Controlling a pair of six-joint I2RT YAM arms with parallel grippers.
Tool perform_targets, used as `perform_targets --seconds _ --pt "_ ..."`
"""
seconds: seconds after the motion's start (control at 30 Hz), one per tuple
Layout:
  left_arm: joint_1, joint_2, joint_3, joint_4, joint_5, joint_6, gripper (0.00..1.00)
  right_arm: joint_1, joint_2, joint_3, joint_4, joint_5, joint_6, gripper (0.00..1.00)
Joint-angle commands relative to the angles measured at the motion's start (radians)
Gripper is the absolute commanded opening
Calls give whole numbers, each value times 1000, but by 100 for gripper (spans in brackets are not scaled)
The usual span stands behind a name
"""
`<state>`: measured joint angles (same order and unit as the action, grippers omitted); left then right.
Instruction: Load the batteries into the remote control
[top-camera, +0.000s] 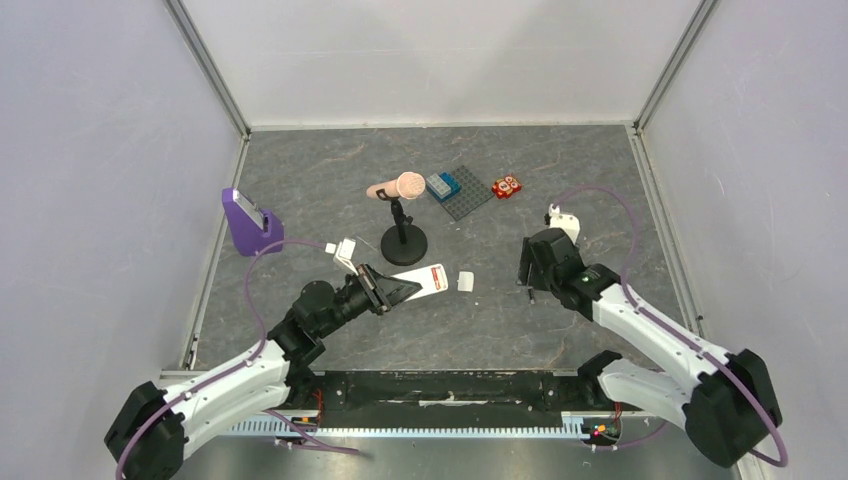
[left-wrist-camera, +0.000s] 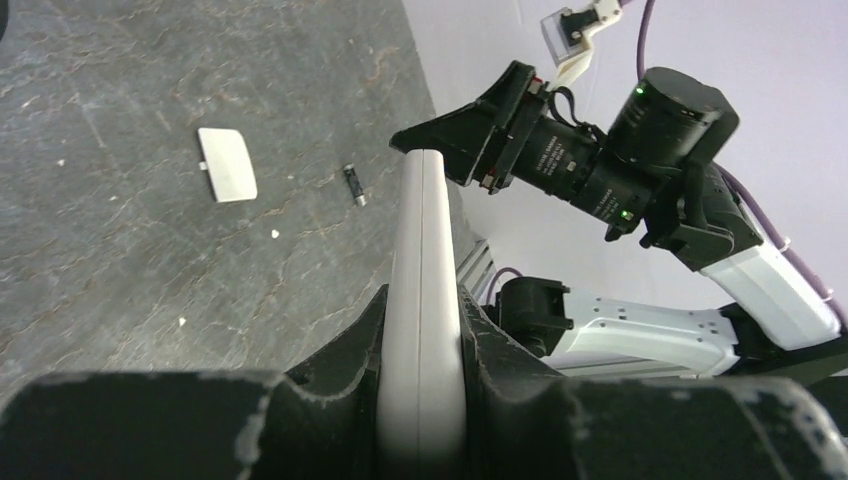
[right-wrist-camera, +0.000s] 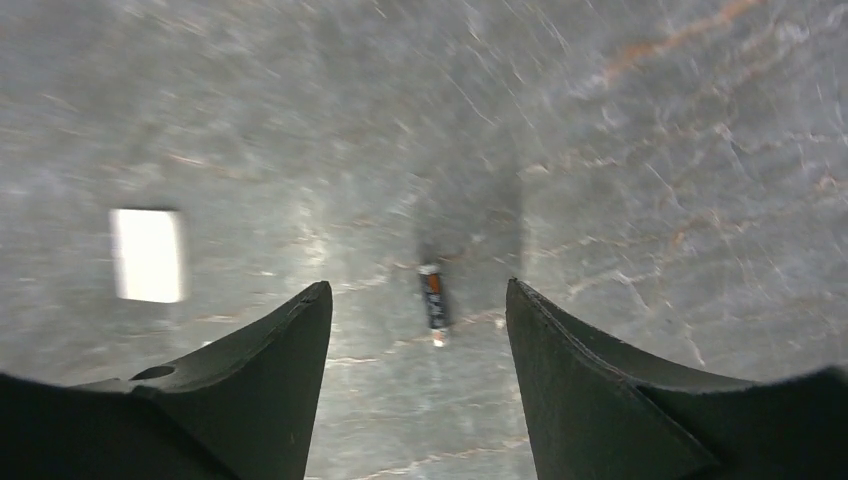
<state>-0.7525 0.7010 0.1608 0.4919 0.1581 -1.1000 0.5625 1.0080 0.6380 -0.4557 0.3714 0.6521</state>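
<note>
- Remote (top-camera: 435, 278), top view: clenched in the left gripper (top-camera: 405, 290) at mid-table. Its cover (top-camera: 465, 281) lies off, just beside it. The right gripper (top-camera: 530, 272) hangs well apart to the right.
- Left wrist view: the remote is edge-on between the fingers (left-wrist-camera: 500, 350). One battery (left-wrist-camera: 354, 186) lies loose on the table near the cover.
- Right wrist view: the jaws are spread above that battery, not touching it. No second battery shows, so loading looks unfinished.
- Obstacles: a mic stand (top-camera: 403, 238) stands near, behind the remote. A red block (top-camera: 506, 186) sits well apart.

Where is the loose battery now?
The battery lies on the table, below the open right gripper, between its fingers in the right wrist view, right of the white cover.
</note>
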Motion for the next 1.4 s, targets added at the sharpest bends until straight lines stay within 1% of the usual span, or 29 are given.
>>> perform_targets --seconds 0.0,0.13,0.27,0.37,0.47,0.57,0.6,0.73,0.8,0.83,0.87,1.0,1.1,1.27,1.37 --pt "2 18 28 -4 -1 51 2 -55 81 -39 -2 -20 -77 66" --pt "2 43 24 -1 13 51 2 -98 137 -78 62 -110 -111 58" --pt "2 76 20 18 21 64 2 -99 161 -93 94 -124 -142 52" --pt "2 129 14 70 27 69 2 -99 168 -112 111 -121 -158 51" --pt "2 200 10 160 42 53 2 -99 184 -127 117 -123 -176 46" --pt "2 253 6 249 52 33 2 -101 204 -137 119 -149 -184 33" --pt "2 268 8 266 53 32 2 -103 207 -140 122 -161 -184 27" --pt "2 292 18 285 60 32 2 -106 219 -147 131 -197 -184 12" --pt "2 292 22 282 58 36 2 -110 219 -149 139 -212 -188 2" --pt "2 292 26 274 59 38 2 -110 215 -146 142 -223 -189 0" --pt "2 290 30 265 61 42 2 -111 208 -143 148 -242 -193 0" --pt "2 268 40 225 67 64 2 -111 102 -133 212 -366 -238 0" --pt "2 236 46 171 65 89 2 -110 -21 -128 278 -525 -288 0" --pt "4 147 49 70 39 126 2 -109 -229 -186 543 -873 -264 0" --pt "4 74 44 34 20 141 2 -107 -303 -227 696 -1020 -244 0"
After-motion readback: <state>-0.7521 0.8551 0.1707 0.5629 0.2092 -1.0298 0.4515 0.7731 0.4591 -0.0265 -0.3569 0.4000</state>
